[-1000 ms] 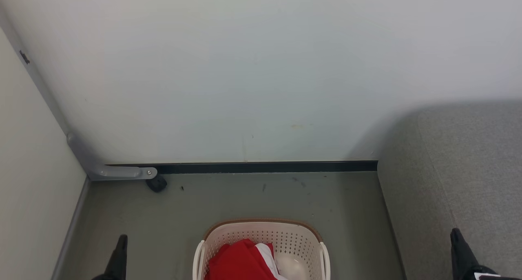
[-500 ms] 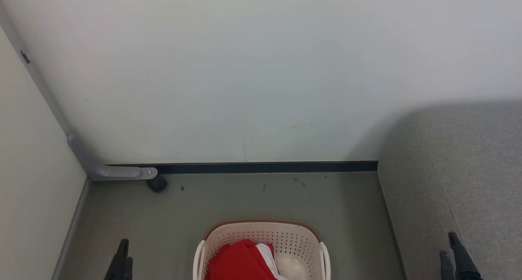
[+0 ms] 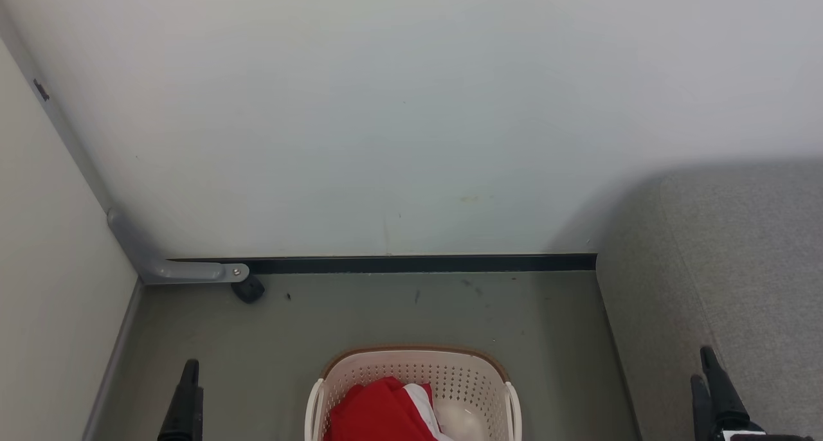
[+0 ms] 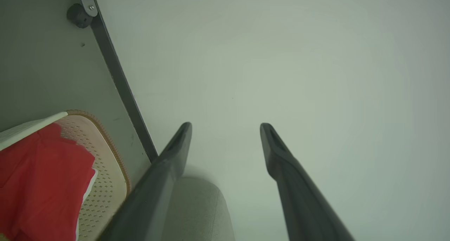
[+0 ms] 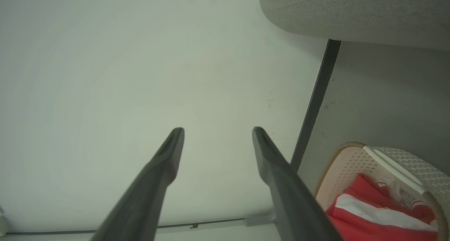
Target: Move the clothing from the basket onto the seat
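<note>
Left gripper (image 4: 225,125) and right gripper (image 5: 218,129), fingers apart, flank the laundry basket (image 3: 411,364) at bottom centre, floor (image 3: 257,364) between.

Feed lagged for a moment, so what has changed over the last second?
The right gripper opened so both its fingers show, and edged up and left in the head view. The left gripper shifted slightly. Both are open and hold nothing. The clothing lies in the basket as before, and the seat is unchanged.
</note>
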Tool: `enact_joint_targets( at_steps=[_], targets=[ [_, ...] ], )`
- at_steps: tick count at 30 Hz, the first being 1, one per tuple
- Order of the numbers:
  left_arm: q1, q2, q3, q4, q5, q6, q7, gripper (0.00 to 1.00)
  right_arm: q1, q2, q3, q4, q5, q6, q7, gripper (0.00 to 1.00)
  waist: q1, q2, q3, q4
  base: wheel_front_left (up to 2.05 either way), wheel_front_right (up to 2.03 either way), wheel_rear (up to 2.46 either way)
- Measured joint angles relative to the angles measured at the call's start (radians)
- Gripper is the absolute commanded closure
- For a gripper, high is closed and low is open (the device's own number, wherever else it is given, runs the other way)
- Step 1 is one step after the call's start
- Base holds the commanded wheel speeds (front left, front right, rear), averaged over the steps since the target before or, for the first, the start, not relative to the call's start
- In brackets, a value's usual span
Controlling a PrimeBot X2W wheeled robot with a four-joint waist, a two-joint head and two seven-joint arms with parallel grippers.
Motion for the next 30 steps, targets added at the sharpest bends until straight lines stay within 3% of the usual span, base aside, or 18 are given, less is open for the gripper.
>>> enact_joint_targets(
  at_steps=[14,30],
  targets=[
    [-0.001,0.039,-0.055,-0.055,0.188,0.011,-0.061,0.0,-0.023,-0.062,0.101,-0.038,-0.186,0.0,-0.06,0.0,0.0,0.0,0.001,0.003,0.0,0.0,0.0],
    [-0.005,0.123,-0.14,-0.094,0.527,0.081,-0.123,0.0,-0.076,-0.149,0.247,-0.046,-0.481,-0.018,-0.122,0.0,0.0,0.0,0.003,0.008,0.0,0.0,0.0]
  ],
)
